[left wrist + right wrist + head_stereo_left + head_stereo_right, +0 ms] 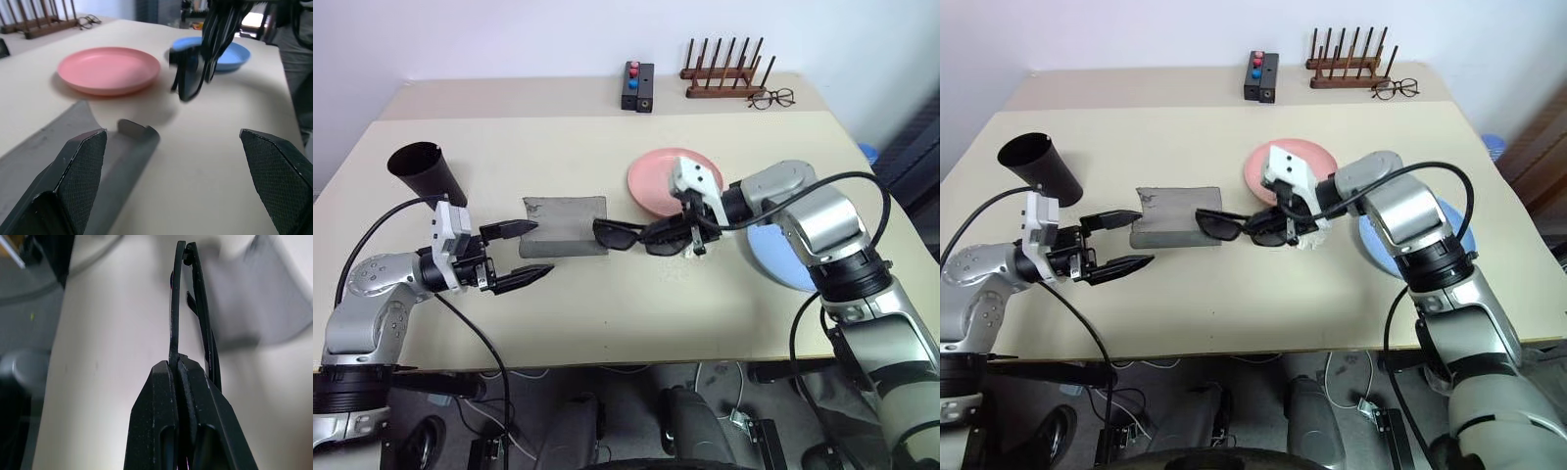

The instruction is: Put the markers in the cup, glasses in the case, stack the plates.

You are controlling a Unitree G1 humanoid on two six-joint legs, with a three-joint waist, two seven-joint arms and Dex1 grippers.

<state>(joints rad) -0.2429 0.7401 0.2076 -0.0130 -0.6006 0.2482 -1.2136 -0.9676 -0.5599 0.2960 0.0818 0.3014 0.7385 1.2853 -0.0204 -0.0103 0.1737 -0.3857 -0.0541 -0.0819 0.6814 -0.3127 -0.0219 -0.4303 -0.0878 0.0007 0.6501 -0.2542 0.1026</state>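
cup stands tilted at the far left of the beige table, a black tapered tumbler with its open rim leaning away from the centre. just nearer than it, the left gripper hangs level over the table, its two black fingers spread wide apart with nothing between them, pointing toward the grey case. that case lies open and flat on the table just beyond the left fingertips, a matte grey shell with one edge curling upward in the left wrist view.

right of the case, the black sunglasses hang in the air above the table, one lens end reaching over the case's right edge. the right gripper has its fingers pressed together on the sunglasses' thin frame, and in the right wrist view the folded frame rises straight from between the clamped tips.

behind the sunglasses lies the pink plate, flat on the table. the light blue plate lies farther right, mostly covered by the right arm, apart from the pink one and not stacked.

along the far edge, a small black box with red and blue buttons stands near the middle, then a wooden rack of upright pegs, with wire-framed spectacles lying just beside it.
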